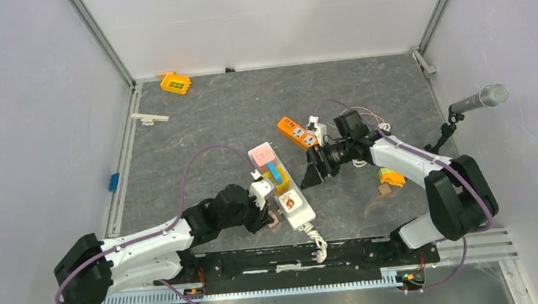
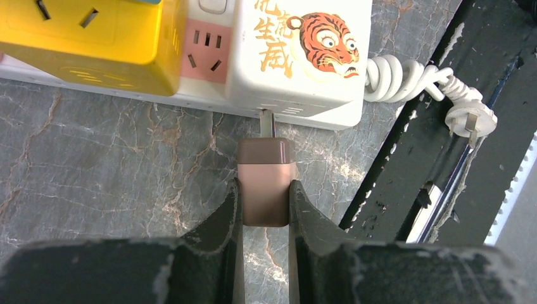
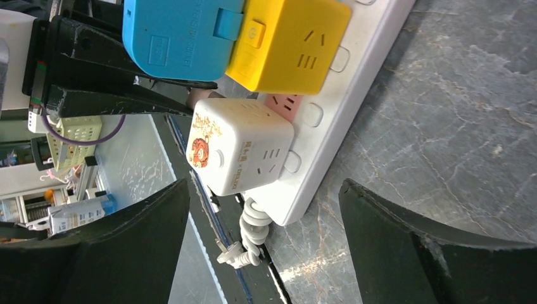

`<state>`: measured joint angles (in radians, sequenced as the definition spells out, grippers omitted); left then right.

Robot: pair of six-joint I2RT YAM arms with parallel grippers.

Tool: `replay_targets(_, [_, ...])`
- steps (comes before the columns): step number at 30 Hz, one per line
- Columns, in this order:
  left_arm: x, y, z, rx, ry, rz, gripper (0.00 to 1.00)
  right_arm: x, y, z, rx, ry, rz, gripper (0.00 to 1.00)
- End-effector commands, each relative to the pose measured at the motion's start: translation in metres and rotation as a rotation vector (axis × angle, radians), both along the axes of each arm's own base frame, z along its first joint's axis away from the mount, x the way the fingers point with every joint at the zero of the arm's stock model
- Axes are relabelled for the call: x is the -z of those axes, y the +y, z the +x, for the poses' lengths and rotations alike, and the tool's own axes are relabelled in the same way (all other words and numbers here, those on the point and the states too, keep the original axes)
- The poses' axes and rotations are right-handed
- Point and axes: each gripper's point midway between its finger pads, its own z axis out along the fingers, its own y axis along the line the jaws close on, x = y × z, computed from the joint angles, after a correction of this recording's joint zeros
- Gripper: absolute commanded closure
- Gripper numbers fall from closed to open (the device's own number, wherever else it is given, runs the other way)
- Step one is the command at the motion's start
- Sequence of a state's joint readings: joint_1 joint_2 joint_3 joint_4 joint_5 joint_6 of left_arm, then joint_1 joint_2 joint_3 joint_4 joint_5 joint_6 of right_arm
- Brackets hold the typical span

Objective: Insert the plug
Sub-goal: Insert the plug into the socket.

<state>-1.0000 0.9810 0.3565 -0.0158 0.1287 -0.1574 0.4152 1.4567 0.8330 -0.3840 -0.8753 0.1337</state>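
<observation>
The left gripper (image 2: 265, 187) is clamping the brown plug (image 2: 266, 168) near the middle of the bench's near edge. The plug's prong is meeting the side of the tiger-printed cube adapter (image 2: 297, 57) on the power strip (image 2: 209, 104). The right gripper (image 3: 264, 185) is hovering beside the strip, jaws wide apart and bracing nothing. If the prongs are missing their slots, a push risks bending them or sliding the strip toward the right.

Brown, boxy plug (image 2: 266, 190) lies level just above the grey table, metal prongs meeting the side of a white, tiger-printed cube socket (image 2: 297, 57) seated on the white power strip (image 3: 373, 63) near the near edge's middle.
</observation>
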Motion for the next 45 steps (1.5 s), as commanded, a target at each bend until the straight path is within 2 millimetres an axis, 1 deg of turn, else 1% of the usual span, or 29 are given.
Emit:
replay_targets(1, [-0.033,-0.015,0.009,0.037,-0.114,-0.08,0.98,-0.002,0.007,-0.007,-0.032,0.023,0.018,0.09])
replay_targets(7, [-0.05,-0.016,0.007,0.04,-0.141,-0.118,0.98,0.0,0.012,-0.012,-0.061,0.04,0.012,0.13])
replay_targets(8, [-0.046,-0.013,0.005,0.043,-0.128,-0.1,0.98,0.0,0.013,-0.012,-0.064,0.042,0.01,0.14])
replay_targets(11, [-0.041,-0.013,0.003,0.05,-0.121,-0.088,0.98,0.002,0.014,-0.014,-0.074,0.049,0.009,0.16])
replay_targets(19, [-0.03,-0.022,0.001,0.084,-0.106,-0.031,0.98,0.005,0.017,-0.022,-0.114,0.071,-0.006,0.22])
replay_targets(24, [-0.035,-0.024,0.003,0.074,-0.135,-0.031,0.98,0.008,0.019,-0.027,-0.145,0.085,-0.024,0.27])
replay_targets(30, [-0.045,-0.017,0.009,0.025,-0.195,-0.026,0.98,0.008,0.023,-0.029,-0.166,0.087,-0.029,0.28])
replay_targets(35, [-0.05,-0.017,0.01,0.023,-0.217,-0.028,0.98,0.008,0.026,-0.031,-0.174,0.088,-0.03,0.29])
replay_targets(45, [-0.042,-0.03,0.002,0.092,-0.21,0.021,0.98,0.014,0.031,-0.032,-0.184,0.098,-0.042,0.35])
